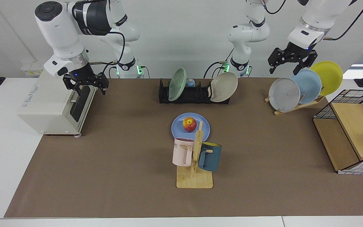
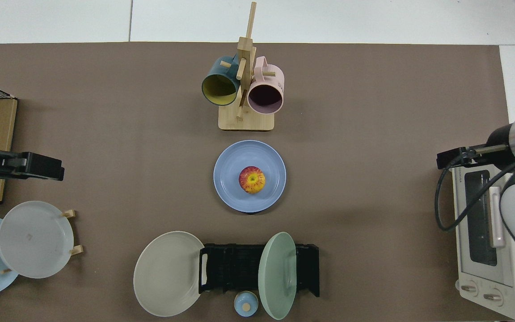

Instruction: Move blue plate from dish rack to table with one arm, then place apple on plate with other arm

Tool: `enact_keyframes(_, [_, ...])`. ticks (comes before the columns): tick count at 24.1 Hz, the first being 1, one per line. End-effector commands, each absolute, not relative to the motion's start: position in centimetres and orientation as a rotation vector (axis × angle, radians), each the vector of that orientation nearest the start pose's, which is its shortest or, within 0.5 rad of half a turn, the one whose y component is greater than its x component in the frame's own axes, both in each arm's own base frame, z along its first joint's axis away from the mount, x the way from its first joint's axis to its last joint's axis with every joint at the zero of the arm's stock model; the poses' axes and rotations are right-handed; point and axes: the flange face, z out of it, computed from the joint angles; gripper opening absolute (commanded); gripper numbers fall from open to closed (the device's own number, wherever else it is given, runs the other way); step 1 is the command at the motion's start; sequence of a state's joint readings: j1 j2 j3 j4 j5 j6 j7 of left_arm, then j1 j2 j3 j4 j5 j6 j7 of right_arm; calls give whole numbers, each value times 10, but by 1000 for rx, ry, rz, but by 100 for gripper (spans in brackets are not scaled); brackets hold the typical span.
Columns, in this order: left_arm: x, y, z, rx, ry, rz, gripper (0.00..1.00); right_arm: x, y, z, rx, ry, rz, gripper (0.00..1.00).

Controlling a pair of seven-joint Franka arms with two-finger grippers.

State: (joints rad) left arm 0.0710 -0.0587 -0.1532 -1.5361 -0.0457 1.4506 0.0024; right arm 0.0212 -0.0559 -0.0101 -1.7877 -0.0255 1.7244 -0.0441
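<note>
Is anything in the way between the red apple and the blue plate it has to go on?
Nothing visible: the small red-and-yellow apple already sits on the round periwinkle-blue plate, flat on the brown mat. The right pincer hangs open over the white toaster oven; the left pincer hangs open above the wooden plate stand.

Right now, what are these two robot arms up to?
Neither is handling anything. The apple sits on the blue plate, which lies on the table in front of the dish rack. The right gripper hangs open above the toaster oven; the left gripper hangs open above the wooden plate stand.
</note>
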Motion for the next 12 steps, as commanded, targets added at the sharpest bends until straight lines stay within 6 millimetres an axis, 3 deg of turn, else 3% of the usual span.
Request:
enact_keyframes(1, [518,-51,669,-3186,140,38,100,540,0,571,-3181,-81,-1,100])
enact_keyframes(12, [525,-56,667,-3169,165,23,100,541,-1,571,-3177,-65,-11,100])
